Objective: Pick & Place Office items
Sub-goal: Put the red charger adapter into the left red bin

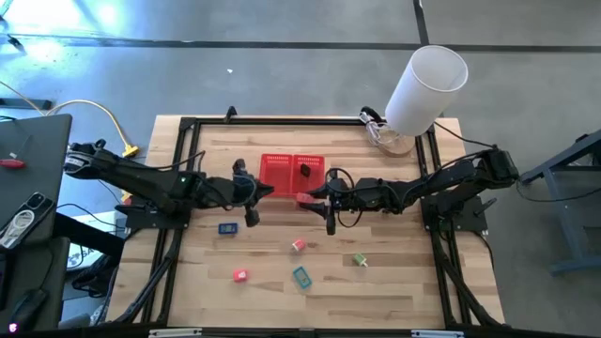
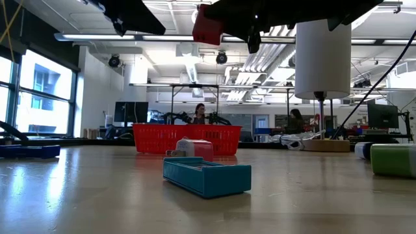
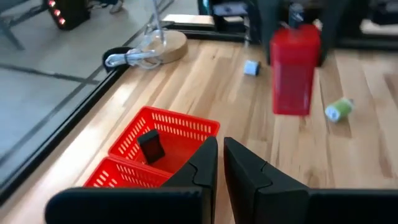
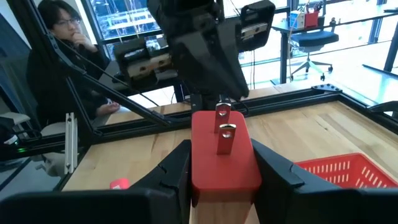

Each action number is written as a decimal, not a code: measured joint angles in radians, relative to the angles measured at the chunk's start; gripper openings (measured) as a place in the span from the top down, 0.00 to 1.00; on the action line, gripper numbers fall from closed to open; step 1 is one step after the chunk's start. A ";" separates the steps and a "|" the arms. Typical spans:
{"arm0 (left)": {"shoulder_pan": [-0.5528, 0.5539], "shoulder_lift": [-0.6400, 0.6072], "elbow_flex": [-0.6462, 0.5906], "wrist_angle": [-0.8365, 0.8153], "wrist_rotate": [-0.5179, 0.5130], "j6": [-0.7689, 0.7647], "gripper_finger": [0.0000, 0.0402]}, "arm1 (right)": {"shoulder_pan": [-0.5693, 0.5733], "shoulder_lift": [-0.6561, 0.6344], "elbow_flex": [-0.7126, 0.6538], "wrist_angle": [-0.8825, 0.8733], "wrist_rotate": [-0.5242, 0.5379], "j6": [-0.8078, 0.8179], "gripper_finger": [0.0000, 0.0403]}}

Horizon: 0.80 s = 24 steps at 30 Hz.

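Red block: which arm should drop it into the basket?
Right. The right gripper already holds the red block, raised beside the red basket. The left gripper is empty, fingers nearly together, near the basket's other side.

We reach both arms in over the middle of the table, raised off the top. Our right gripper (image 4: pixel 221 165) is clamped on a red block (image 4: pixel 222 155), wrist level. Our left gripper (image 3: pixel 219 163), fingers nearly together, holds nothing and faces the right one.

I'm looking into an open robotics lab: ceiling strip lights (image 2: pixel 130 37), computer monitors (image 2: pixel 132 112), a seated person (image 4: pixel 59 59), a wooden worktable (image 1: pixel 310 282).
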State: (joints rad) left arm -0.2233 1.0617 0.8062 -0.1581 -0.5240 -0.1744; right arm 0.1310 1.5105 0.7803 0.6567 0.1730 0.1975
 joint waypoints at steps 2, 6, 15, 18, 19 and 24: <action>-0.008 0.015 0.000 0.001 0.000 0.014 0.95 | 0.000 0.000 0.000 0.000 0.000 -0.011 0.72; -0.019 0.042 0.000 0.001 0.000 0.017 0.95 | 0.000 0.000 0.000 0.000 0.000 -0.012 0.72; -0.029 0.061 0.000 0.020 -0.011 0.070 0.91 | 0.000 0.000 0.000 0.005 0.000 -0.012 0.72; -0.030 0.061 0.000 0.016 -0.031 0.070 0.83 | 0.000 0.000 0.000 0.007 0.000 -0.012 0.72; -0.033 0.061 0.000 0.019 -0.036 0.070 0.81 | 0.000 0.000 0.000 0.007 0.000 -0.012 0.72; -0.057 0.066 0.000 0.026 -0.038 0.073 0.66 | 0.000 0.000 0.000 0.007 0.000 -0.019 0.72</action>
State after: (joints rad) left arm -0.2799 1.1282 0.8059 -0.1322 -0.5615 -0.1017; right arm 0.1310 1.5101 0.7799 0.6636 0.1726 0.1787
